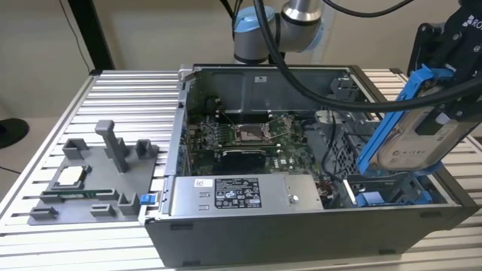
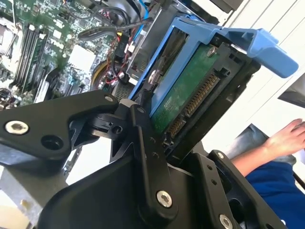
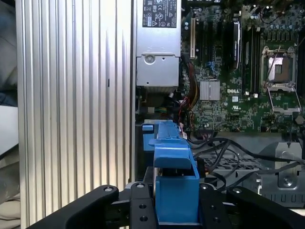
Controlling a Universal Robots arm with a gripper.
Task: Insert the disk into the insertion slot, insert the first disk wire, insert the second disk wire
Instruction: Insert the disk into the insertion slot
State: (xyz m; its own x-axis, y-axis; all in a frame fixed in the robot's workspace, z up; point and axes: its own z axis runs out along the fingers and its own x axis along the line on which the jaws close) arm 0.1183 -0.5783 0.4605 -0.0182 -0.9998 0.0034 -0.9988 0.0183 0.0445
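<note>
My gripper (image 1: 446, 104) is shut on the disk (image 1: 418, 141), a silver-grey drive in a blue carrier. It hangs steeply tilted over the open computer case's corner at the exterior view's right. In the second wrist view the black fingers (image 2: 143, 133) clamp the carrier, and the disk (image 2: 188, 90) shows its green board and connector. The first wrist view looks down the carrier's blue edge (image 3: 174, 191) between the fingers. Below the disk sits the insertion slot (image 1: 388, 195), a grey bay with blue fittings. Loose black wires (image 3: 224, 148) lie beside it.
A labelled grey power supply box (image 1: 241, 195) lies along the case's near wall. Behind it is the motherboard with its CPU socket (image 1: 249, 134). A grey fixture tray (image 1: 90, 180) sits on the ribbed table at the exterior view's left. A person's arm (image 2: 281, 143) is near the case.
</note>
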